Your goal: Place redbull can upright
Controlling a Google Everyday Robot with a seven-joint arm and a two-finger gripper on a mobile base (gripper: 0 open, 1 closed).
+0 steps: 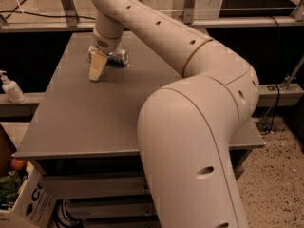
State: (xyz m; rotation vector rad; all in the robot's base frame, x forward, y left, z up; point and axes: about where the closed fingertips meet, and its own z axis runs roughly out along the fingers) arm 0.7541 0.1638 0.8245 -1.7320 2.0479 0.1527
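The redbull can [117,57] lies on its side on the grey table [95,113] at the far left, its silver end pointing right. My gripper [97,68] hangs over the can, its cream fingers [98,65] pointing down at the table top. The wrist and a finger hide the can's middle part. The big white arm reaches from the lower right across the table to that spot.
A white pump bottle [10,87] stands on a ledge left of the table. A cardboard box [23,201] with items sits on the floor at the lower left. A metal rail [199,23] runs behind the table.
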